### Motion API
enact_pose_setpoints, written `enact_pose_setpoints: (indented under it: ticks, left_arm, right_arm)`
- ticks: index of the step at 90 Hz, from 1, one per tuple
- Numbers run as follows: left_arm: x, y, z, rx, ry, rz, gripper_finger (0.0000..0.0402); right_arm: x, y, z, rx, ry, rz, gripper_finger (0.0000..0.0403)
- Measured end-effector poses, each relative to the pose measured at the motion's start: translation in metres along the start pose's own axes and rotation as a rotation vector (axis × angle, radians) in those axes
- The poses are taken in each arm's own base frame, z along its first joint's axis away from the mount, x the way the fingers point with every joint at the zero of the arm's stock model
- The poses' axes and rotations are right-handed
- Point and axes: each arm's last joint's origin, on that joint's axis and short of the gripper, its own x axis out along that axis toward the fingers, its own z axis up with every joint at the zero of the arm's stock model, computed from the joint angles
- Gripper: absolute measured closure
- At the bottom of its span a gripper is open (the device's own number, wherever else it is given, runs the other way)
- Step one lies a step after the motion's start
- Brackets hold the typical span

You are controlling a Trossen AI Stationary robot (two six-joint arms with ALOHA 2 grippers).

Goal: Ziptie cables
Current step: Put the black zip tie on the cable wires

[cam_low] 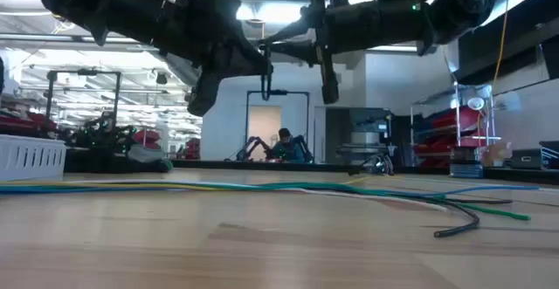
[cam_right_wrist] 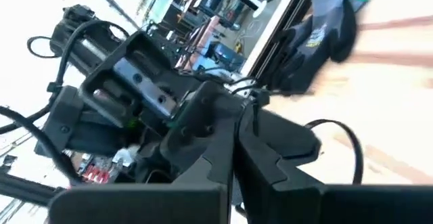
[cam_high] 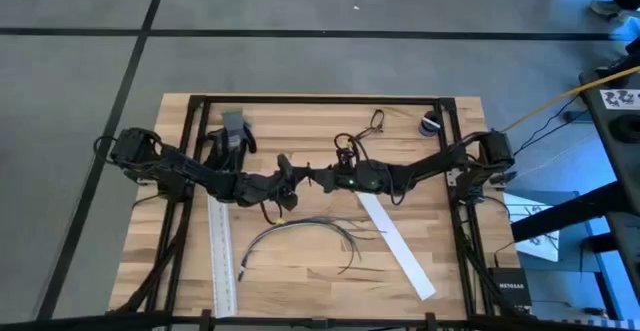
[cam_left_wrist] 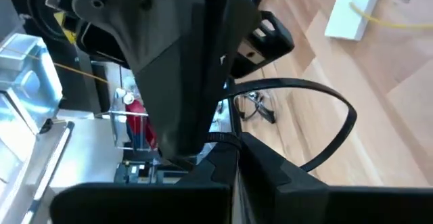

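Room: grey floor with dark tape lines around a wooden table [cam_high: 300,271] edged by a black frame; the low view looks across to shelves and a seated person far off.
Cables: a loose bunch of thin many-coloured cables [cam_high: 305,233] lies curved on the table, toward its near edge and between two white strips, strands splaying at the right end.
White strips: one long white strip [cam_high: 220,256] lies left of the cables, another white strip [cam_high: 397,243] slants to their right.
Left gripper: the left gripper [cam_high: 292,174] hangs above the table's middle, over the cables; its fingers [cam_left_wrist: 270,166] are closed tight on a black zip tie [cam_left_wrist: 338,126], which curves out in a loop.
Right gripper: the right gripper [cam_high: 318,177] meets the left one tip to tip; its fingers [cam_right_wrist: 277,146] are pressed together, pinching the same zip tie.
Other: a dark glove [cam_high: 233,129] lies near the far left of the table.
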Motion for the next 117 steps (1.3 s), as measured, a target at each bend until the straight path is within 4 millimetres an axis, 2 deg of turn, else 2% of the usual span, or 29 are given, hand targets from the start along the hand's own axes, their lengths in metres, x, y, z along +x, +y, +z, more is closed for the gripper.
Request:
enact_pose_setpoints:
  ticks: [21,31,44,60,67,84,93,106,117]
  left_arm:
    - [0.004,0.002,-0.006,-0.088,0.022,0.009,0.0402]
    - [0.005,0.003,-0.006,-0.109,0.021,0.01,0.0402]
    - [0.003,0.004,-0.003,-0.134,0.005,0.024,0.0402]
    - [0.003,0.005,-0.002,-0.191,-0.029,0.018,0.0402]
    - [0.003,0.004,-0.001,-0.215,-0.043,0.003,0.0402]
    - [0.003,0.004,-0.002,-0.262,-0.051,0.001,0.0402]
    - [0.003,0.004,-0.001,-0.27,-0.061,-0.001,0.0402]
    - [0.003,0.004,-0.001,-0.303,-0.067,-0.001,0.0402]
    - [0.003,0.004,-0.001,-0.334,-0.068,-0.01,0.0402]
  right_arm:
    - [0.0,0.0,-0.005,-0.209,0.103,0.05,0.0398]
    - [-0.004,0.007,0.004,-0.291,0.082,0.071,0.0379]
    - [-0.014,0.022,0.018,-0.396,0.04,0.081,0.0335]
    - [-0.036,0.035,0.033,-0.514,0.129,0.038,0.028]
    - [-0.045,0.041,0.04,-0.53,0.146,0.027,0.0269]
    - [-0.055,0.045,0.042,-0.551,0.218,0.051,0.0265]
    - [-0.055,0.039,0.049,-0.551,0.223,0.0,0.0265]
    - [-0.048,0.017,0.06,-0.572,0.239,-0.109,0.0265]
    - [-0.038,0.006,0.06,-0.63,0.299,-0.043,0.0265]
